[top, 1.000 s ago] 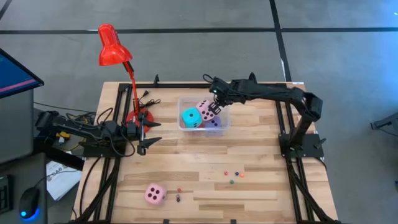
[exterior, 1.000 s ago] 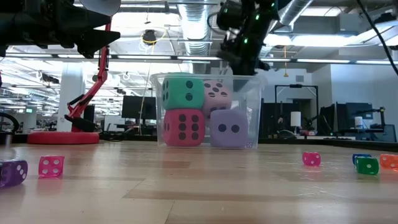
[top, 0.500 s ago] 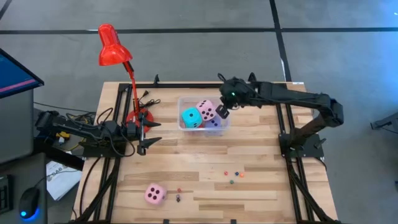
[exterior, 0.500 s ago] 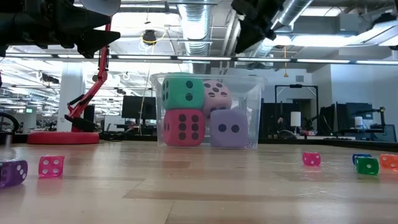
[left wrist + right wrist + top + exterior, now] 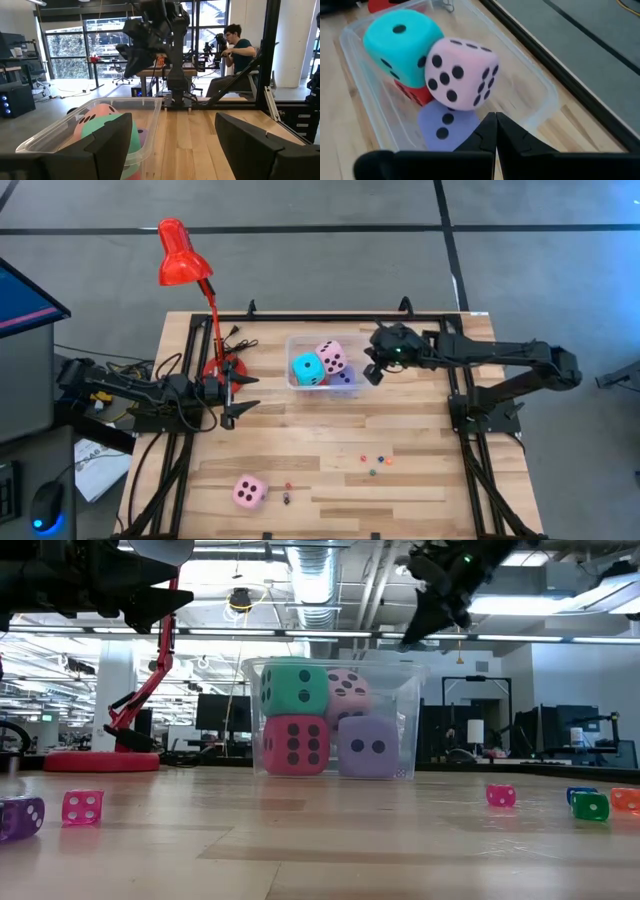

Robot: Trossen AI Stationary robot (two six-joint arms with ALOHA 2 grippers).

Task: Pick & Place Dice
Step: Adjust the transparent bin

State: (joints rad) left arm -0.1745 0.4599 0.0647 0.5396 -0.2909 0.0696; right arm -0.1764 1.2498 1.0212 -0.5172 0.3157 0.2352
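Observation:
A clear plastic bin [image 5: 296, 341] at the table's far middle holds several big dice. A cyan die [image 5: 306, 368] sits on a red die [image 5: 295, 745]. A pink die [image 5: 462, 72] rests on the lavender die [image 5: 445, 125] and leans against the cyan one. A second pink die [image 5: 249, 492] lies on the table near the front left. My right gripper [image 5: 372, 372] is shut and empty, in the air just right of the bin. My left gripper [image 5: 232, 395] is open and empty, left of the bin by the lamp's base.
A red desk lamp [image 5: 185, 265] stands on its base [image 5: 222, 367] left of the bin. Several small dice [image 5: 375, 463] lie right of the table's middle, and two lie beside the loose pink die. A person [image 5: 235, 50] sits in the room beyond the table.
My right gripper has risen from over the pink die in the bin and gone toward the table's right edge. It now stands clear of the bin's right wall. The dice in the bin have kept their places.

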